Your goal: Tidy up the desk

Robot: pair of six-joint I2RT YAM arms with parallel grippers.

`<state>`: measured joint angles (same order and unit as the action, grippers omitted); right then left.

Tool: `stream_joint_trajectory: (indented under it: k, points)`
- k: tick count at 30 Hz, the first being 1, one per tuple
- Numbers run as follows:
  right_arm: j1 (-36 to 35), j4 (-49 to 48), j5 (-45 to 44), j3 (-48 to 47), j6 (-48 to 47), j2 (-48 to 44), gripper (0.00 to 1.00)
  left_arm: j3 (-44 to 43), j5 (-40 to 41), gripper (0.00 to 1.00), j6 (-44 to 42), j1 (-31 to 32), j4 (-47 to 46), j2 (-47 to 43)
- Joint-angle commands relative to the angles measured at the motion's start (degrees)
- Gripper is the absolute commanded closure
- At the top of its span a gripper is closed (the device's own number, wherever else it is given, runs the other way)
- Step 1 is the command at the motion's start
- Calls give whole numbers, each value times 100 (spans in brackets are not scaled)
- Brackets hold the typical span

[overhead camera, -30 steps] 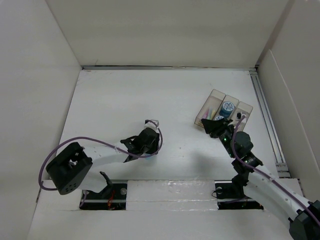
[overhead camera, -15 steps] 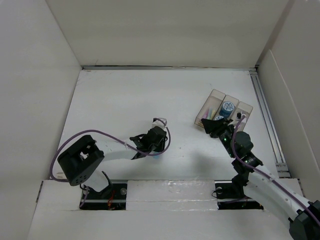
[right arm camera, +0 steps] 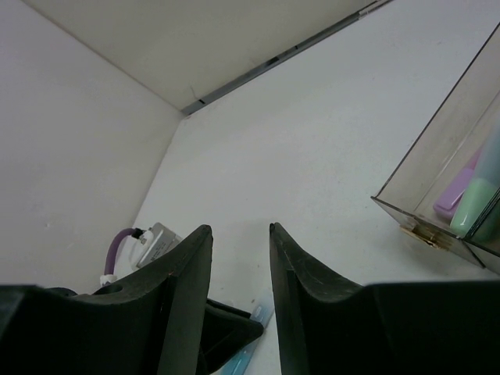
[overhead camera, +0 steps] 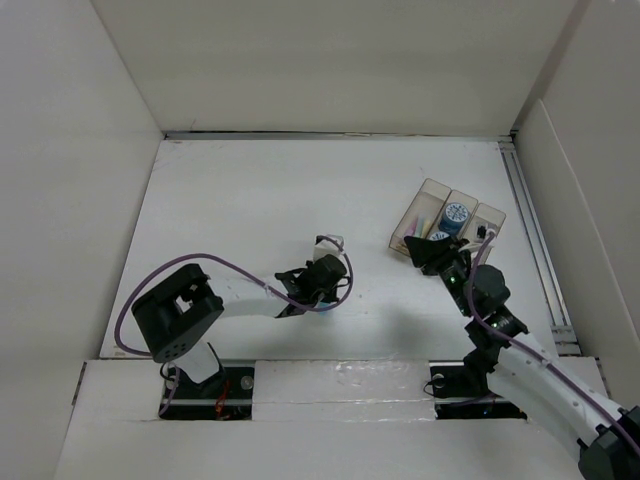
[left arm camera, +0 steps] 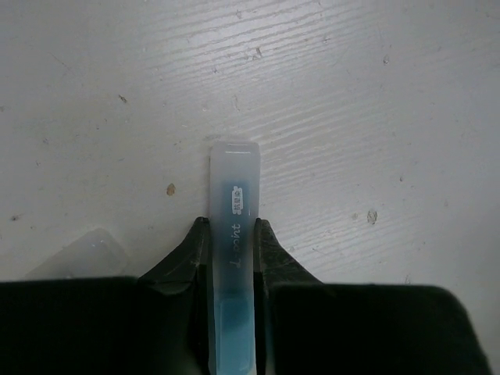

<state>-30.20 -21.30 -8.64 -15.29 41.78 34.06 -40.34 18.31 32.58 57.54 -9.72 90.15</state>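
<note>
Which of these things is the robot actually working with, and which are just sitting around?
Part of the job:
- desk
- blue pen, clamped in the left pincer
- compartment tray

Just there:
- metal rail
- white walls

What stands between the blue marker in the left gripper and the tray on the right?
Nothing visible lies on the desk between the marker, clamped in the left gripper, and the tray. Only the right gripper, jaws apart and empty, hovers at the tray's near end, on the marker's side.
</note>
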Motion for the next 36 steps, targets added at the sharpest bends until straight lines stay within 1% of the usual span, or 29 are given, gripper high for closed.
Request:
stream_joint_trajectory:
  k: [1, 4, 7, 14, 17, 18, 19, 20, 22, 23, 25, 26, 28, 29, 32, 36]
  points:
    - [-65, -94, -67, -273, -109, -154, 59, -105, 330, 100, 64, -15, 488, -137]
    - [-65, -85, -164, -255, -117, -198, 59, -246, 340, 100, -41, -15, 471, -296]
    - [-65, -67, -155, -273, -126, -251, 59, -580, 323, 100, -208, -15, 392, -375]
    - [-65, 152, -269, -282, -135, -514, 59, -1519, 130, 100, -480, -15, 181, -147]
    - [-65, 135, -384, -220, -82, -637, 59, -1897, 77, 100, -682, -128, 5, 29]
    - [-65, 144, -375, -211, -82, -707, 59, -1977, 59, 100, -743, -129, -82, 151]
    - [-65, 161, -375, -194, -82, -717, 59, -2082, -37, 100, -770, -320, -214, 239]
    - [-65, 161, -384, -185, -65, -734, 59, -2318, -246, 100, -831, -392, -250, 318]
    - [-65, 161, -419, -176, -38, -743, 59, -2583, -362, 100, -928, -445, -390, 608]
    - [-65, 187, -401, -202, -56, -752, 59, -2880, -406, 100, -1016, -497, -417, 714]
    - [-65, 240, -392, -203, -56, -787, 59, -3216, -459, 100, -1104, -498, -400, 1082]
    - [-65, 223, -436, -176, -30, -787, 59, -3583, -564, 100, -1131, -498, -382, 1188]
    - [-65, 223, -445, -176, -3, -822, 59, -3884, -652, 100, -1183, -498, -408, 1566]
    - [-65, 240, -428, -185, -3, -849, 59, -4172, -809, 100, -1192, -498, -434, 1672]
    - [-65, 232, -428, -150, 41, -919, 59, -4700, -1100, 100, -1149, -498, -496, 2120]
    - [-65, 267, -384, -150, 32, -998, 59, -5194, -1355, 100, -1043, -551, -663, 2664]
